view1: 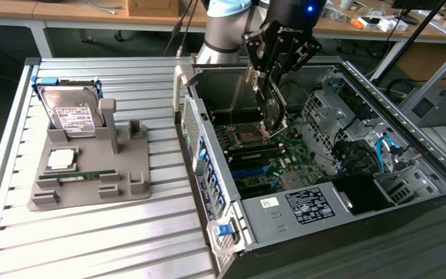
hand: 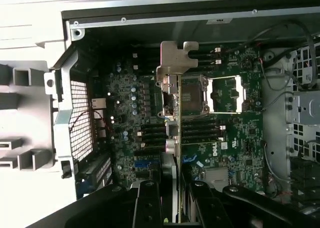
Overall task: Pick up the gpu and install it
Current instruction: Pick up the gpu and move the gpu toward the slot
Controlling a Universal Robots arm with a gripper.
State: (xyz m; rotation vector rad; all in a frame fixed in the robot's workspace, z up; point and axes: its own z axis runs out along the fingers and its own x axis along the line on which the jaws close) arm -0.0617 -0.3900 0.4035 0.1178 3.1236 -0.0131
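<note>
Metal bracket leading, the gpu (hand: 178, 133) hangs edge-on over the motherboard (hand: 235, 153) inside the open case (view1: 409, 174); the gripper (view1: 268, 67) pinches it between its fingers; any tilt would likely make it miss its slot and scrape neighbouring components.

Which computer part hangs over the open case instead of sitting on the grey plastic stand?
The thin dark gpu card, gripped on edge by the black gripper; the silver hard drive, square processor chip and green memory stick rest on the stand.
</note>
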